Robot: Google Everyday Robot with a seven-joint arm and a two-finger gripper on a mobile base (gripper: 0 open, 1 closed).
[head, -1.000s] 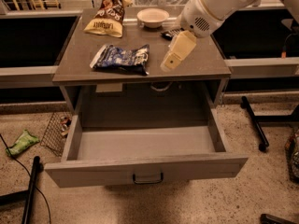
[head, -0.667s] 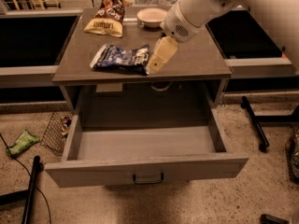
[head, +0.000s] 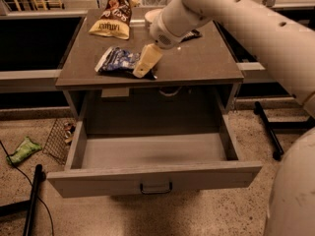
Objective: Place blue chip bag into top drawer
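Note:
The blue chip bag [head: 118, 62] lies flat on the cabinet top [head: 197, 63], left of centre near the front edge. My gripper [head: 143, 66] reaches down from the white arm and sits over the bag's right end, hiding that end. The top drawer [head: 152, 178] is pulled wide open below the cabinet top, its inside bare, with a small dark handle [head: 156, 188] at the centre of its front panel.
A yellow-and-brown chip bag [head: 114, 14] stands at the back left of the top. A white bowl [head: 150, 15] and a dark bar [head: 193, 34] sit behind my arm. A wire basket [head: 61, 137] and a green wrapper [head: 22, 150] lie on the floor at left. A black stand leg [head: 268, 132] is at right.
My arm has swung left and down, bringing the gripper from the right of the blue chip bag onto its right end. The bag and the drawer have not moved.

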